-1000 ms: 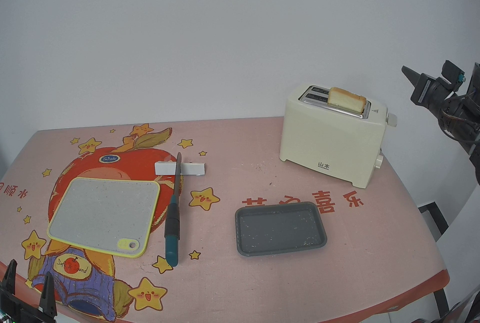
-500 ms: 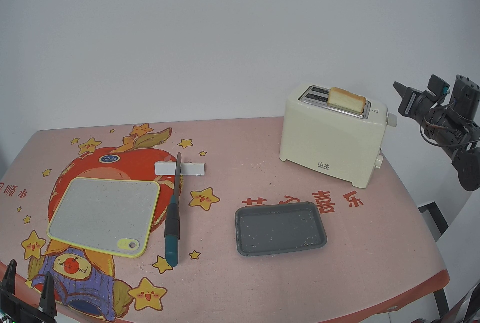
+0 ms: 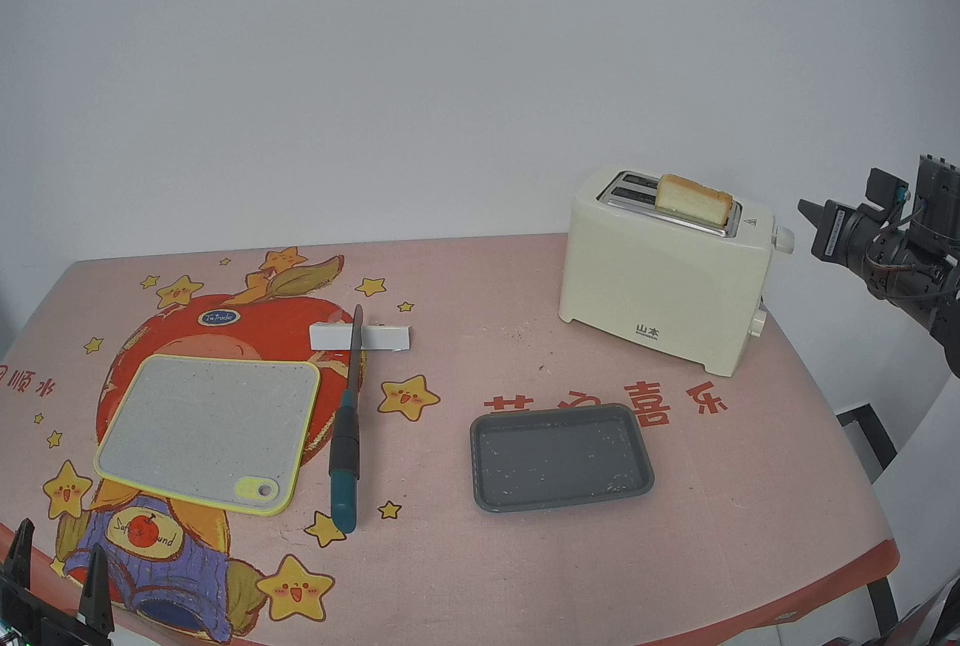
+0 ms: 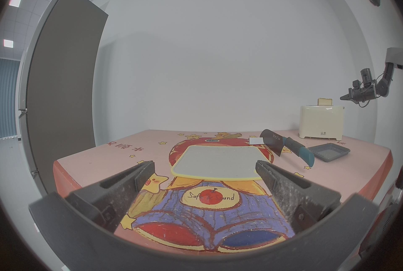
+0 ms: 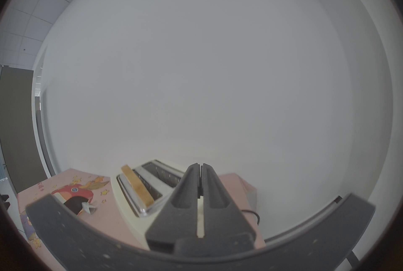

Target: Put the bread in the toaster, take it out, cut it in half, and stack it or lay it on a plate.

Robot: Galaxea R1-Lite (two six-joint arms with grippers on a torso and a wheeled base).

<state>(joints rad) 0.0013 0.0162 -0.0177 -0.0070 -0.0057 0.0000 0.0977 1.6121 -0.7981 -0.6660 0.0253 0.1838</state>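
Bread [image 3: 693,200] stands in a slot of the toaster [image 3: 660,288], so the step is prob. toasting: right hand [image 3: 806,211], closed on nothing, hovers beside the lever [image 3: 783,239] & should press it down w/ care, while left hand [image 3: 57,546] is open at the table [image 3: 600,568] edge.

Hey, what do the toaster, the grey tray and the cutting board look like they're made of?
The toaster: likely plastic shell, cream and smooth with a soft sheen; bright metal frames its slots. The grey tray: coated metal or hard plastic, matte dark grey; the look leaves it open. The cutting board: apparently plastic, speckled matte grey face with a yellow-green rim.
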